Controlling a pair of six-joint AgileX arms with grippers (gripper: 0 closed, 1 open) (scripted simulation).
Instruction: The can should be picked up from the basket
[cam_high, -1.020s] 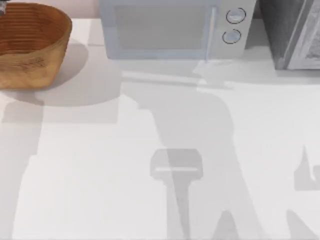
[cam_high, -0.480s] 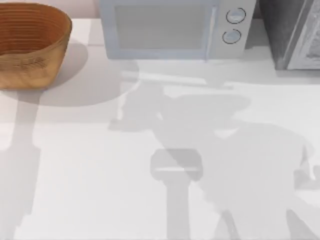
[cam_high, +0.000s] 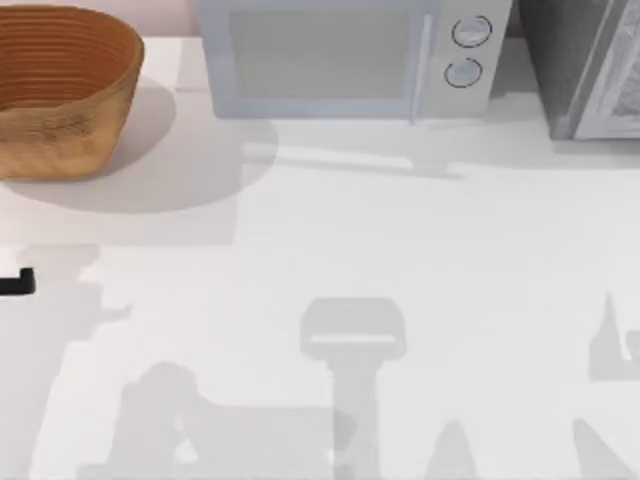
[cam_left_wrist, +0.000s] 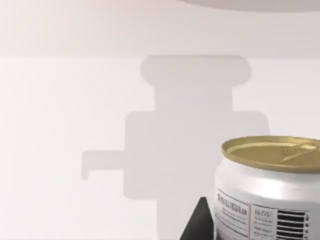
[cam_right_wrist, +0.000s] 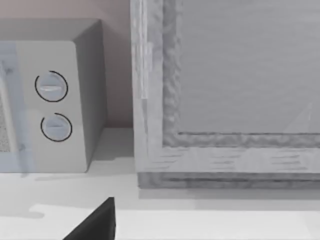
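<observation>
The left arm has swung away from the basket (cam_high: 60, 90) toward the table's left edge, and the can (cam_left_wrist: 272, 187) sits beside its dark fingertip (cam_left_wrist: 197, 222); whether it's clamped I cannot tell.

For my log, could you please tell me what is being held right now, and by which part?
The left hand seems to hold the can low on its side wall. The right hand faces the grey cabinet.
</observation>
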